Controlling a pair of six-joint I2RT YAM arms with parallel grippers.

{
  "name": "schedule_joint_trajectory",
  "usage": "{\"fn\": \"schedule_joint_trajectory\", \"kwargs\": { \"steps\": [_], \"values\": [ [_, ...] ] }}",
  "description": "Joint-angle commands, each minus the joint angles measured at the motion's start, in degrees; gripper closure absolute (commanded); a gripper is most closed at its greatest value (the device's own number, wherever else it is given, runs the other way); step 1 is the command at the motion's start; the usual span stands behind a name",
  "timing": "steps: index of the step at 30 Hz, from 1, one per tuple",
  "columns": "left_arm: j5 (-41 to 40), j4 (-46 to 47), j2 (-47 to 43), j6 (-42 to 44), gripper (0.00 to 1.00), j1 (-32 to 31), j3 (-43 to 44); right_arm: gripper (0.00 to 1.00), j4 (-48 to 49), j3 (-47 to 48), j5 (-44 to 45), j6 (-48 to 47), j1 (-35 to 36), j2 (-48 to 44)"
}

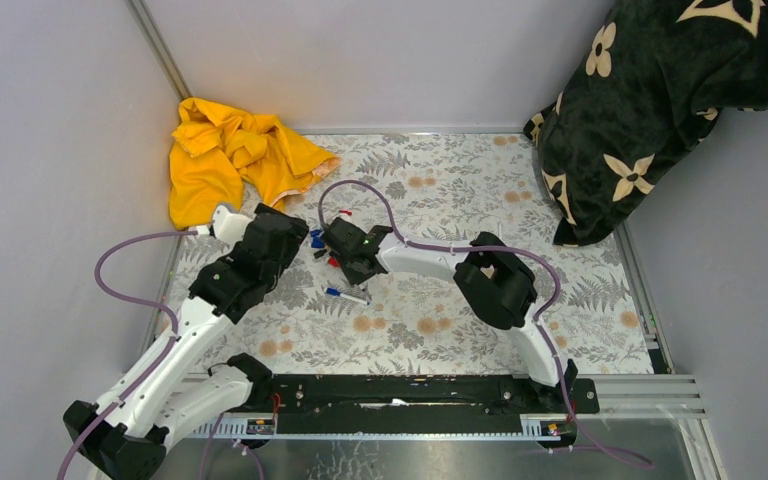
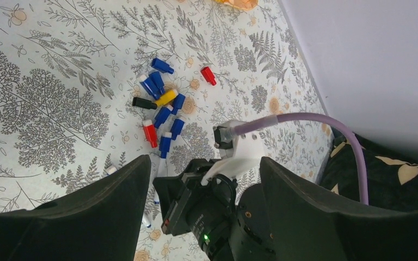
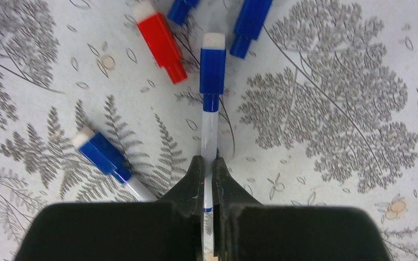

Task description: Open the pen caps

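**Right fingers pinch a capped pen; left fingers stand wide**

The right gripper [image 3: 209, 171] is clamped on the white barrel of a pen [image 3: 209, 128], with both fingers pressed in against it. In the right wrist view the pen points to 12 o'clock. Its blue cap [image 3: 212, 70] is on the far end, not pulled off. Whether the pen is raised off the fern-print cloth [image 3: 332, 109] or lies on it, I cannot tell.

At 9 o'clock from the held barrel lies a second pen [image 3: 106, 160], also capped in blue. It is slanted, and its white barrel runs in under the gripper's body. A red cap [image 3: 160, 41] lies loose at 11 o'clock. Two more blue pieces at 12 and 1 o'clock are cut off by the top edge of the view.

The left gripper [image 2: 204, 163] has its fingers spread far apart and holds nothing. In its own wrist view it hangs above the right arm's wrist, which fills the gap between the dark fingers.

Beyond that wrist, toward 11 o'clock, lies the heap of loose caps [image 2: 160, 87]. Most are blue, lying close together and some touching. Among them are a black cap [image 2: 144, 103] on the 9 o'clock side, a yellow piece [image 2: 166, 98] in the middle and a red one at 6 o'clock. Another red piece [image 2: 208, 75] lies a little apart at 2 o'clock from the heap.

In the top view the two grippers face each other near the middle of the table, the left one at 9 o'clock from the right. A crumpled yellow cloth [image 1: 230, 160] fills the table's 10 o'clock corner. A dark blanket with beige flowers [image 1: 660, 110] hangs over the 2 o'clock corner.
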Motion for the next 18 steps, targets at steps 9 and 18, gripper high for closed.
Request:
{"fn": "schedule_joint_trajectory", "kwargs": {
  "steps": [9,18],
  "values": [
    [5.47,12.78,5.68,1.47,0.21,-0.15,-5.45,1.0,1.95,-11.17,-5.15,2.54,-6.34,-17.64],
    [18.3,30.83,14.77,5.18,0.21,-0.08,-9.17,1.0,3.01,-15.26,-16.13,3.05,-10.42,-23.79]
  ]
}}
